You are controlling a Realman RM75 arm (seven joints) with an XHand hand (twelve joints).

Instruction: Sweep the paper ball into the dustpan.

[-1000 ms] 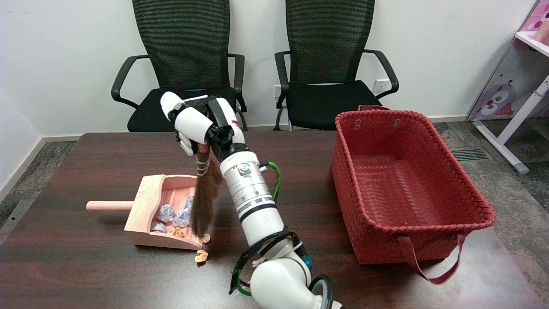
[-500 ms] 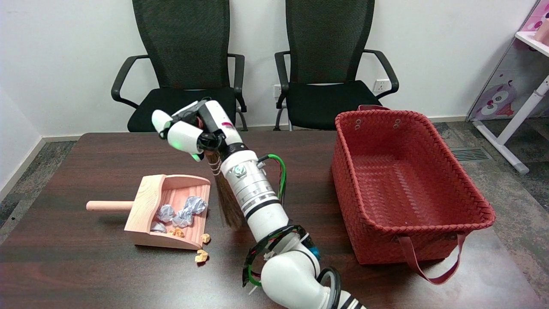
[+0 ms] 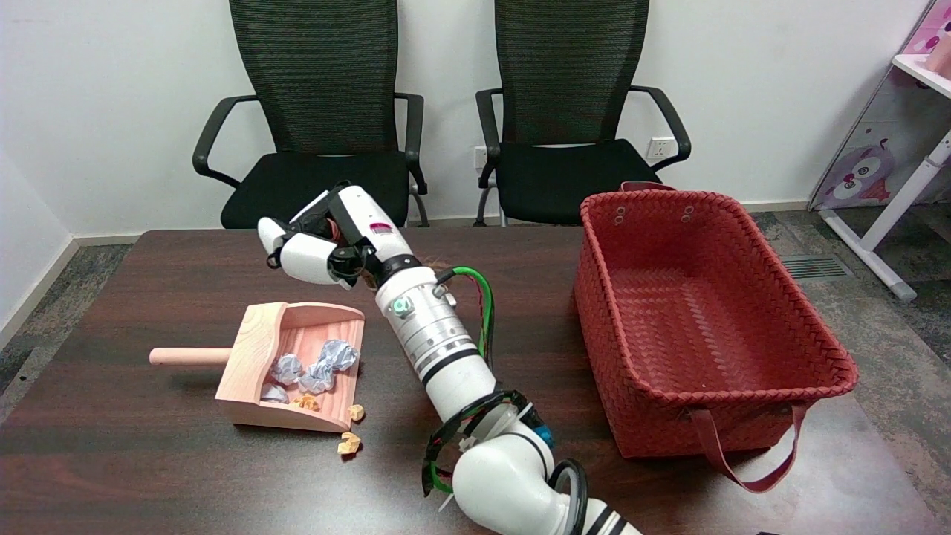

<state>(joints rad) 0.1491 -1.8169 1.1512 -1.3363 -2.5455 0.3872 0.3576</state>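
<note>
Right hand: the right hand point(image 3: 319, 241) is held in the air above the table's far-left part, beyond the dustpan; its fingers are curled in around something dark, taken to be the brush handle, though little of it is seen in the grip.
Brush: only a few brown bristles point(image 3: 438, 264) are glimpsed behind the wrist; the rest is hidden by the arm.
Dustpan: the pale wooden dustpan point(image 3: 256, 349) is set on the table's left half, its handle pointed at the left edge and its mouth turned to the right.
Paper balls: grey crumpled paper balls point(image 3: 319, 368) are gathered inside the dustpan; small orange scraps point(image 3: 348, 443) are left on the table just outside its near lip.
Surface: a dark wooden table point(image 3: 148, 475) is seen, with a red woven basket point(image 3: 706, 327) placed on its right half.
Room: two black mesh chairs point(image 3: 319, 111) are set against a white wall behind the far edge; a white and pink shelf point(image 3: 903, 148) is seen at the right.
Change: one second earlier the brush was hung straight down with its bristles at the dustpan's mouth; since then the hand has been lowered and turned leftward, and the bristles have been swung up and back behind the forearm. The dustpan, balls and scraps are unmoved.
</note>
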